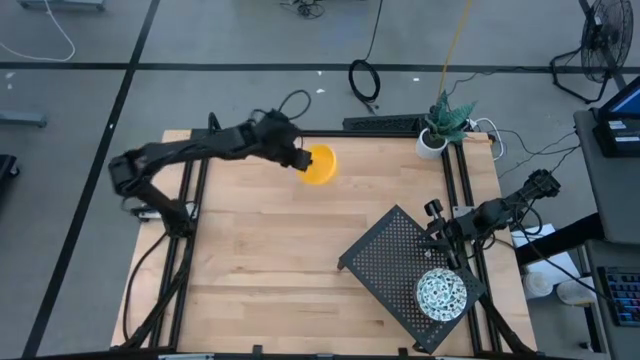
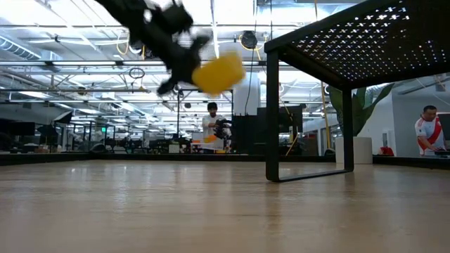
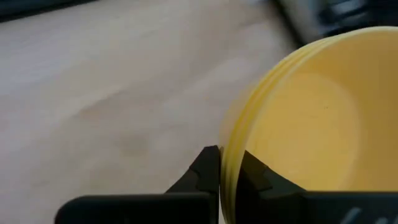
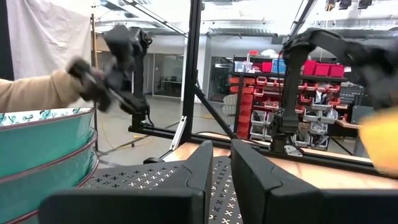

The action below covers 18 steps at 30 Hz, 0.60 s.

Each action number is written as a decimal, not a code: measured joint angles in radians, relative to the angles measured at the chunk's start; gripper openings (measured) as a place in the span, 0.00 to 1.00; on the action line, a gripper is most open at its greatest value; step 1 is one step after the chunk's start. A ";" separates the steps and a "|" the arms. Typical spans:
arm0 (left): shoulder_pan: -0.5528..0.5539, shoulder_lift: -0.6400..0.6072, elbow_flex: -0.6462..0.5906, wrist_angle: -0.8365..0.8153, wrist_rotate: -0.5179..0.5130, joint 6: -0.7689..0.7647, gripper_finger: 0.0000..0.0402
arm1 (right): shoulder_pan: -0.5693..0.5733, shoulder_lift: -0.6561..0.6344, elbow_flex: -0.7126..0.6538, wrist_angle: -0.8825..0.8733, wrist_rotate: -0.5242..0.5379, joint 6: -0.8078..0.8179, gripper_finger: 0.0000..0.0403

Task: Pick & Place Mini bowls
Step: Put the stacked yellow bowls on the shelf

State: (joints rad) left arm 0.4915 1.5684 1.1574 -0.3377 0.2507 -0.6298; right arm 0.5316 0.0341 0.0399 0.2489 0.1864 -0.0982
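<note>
High view shows the left gripper (image 1: 303, 160), fingers clamped on the rim of the stacked yellow bowls (image 1: 319, 165), carrying them above the worktop (image 1: 270, 260) at twelve o'clock; next, a placement spot, perhaps the black rack (image 1: 385, 262) holding the patterned bowls (image 1: 441, 293) at four o'clock, where the right gripper (image 1: 445, 240) waits, fingers nearly closed on nothing.

patterned bowls (image 1: 441, 293) on rack (image 1: 385, 255), apparently stacked

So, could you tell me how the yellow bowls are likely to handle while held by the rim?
The yellow bowls, nested and rim-pinched by the left gripper, probably stay stiff and light. Tilted in mid-air, they could slip apart.
</note>
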 joint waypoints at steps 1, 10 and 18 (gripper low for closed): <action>-0.024 -0.041 0.003 0.008 0.011 -0.017 0.03 | 0.000 0.000 0.000 0.000 0.000 0.000 0.11; -0.407 -0.110 0.283 -0.125 -0.124 0.052 0.03 | 0.000 0.000 0.000 0.001 0.001 -0.046 0.11; -0.576 0.202 0.788 -0.487 -0.297 0.059 0.03 | 0.000 0.000 0.000 0.042 0.032 -0.090 0.11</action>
State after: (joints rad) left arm -0.0846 1.7703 1.9451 -0.8251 -0.0462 -0.5711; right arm 0.5316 0.0338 0.0395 0.2905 0.2179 -0.1883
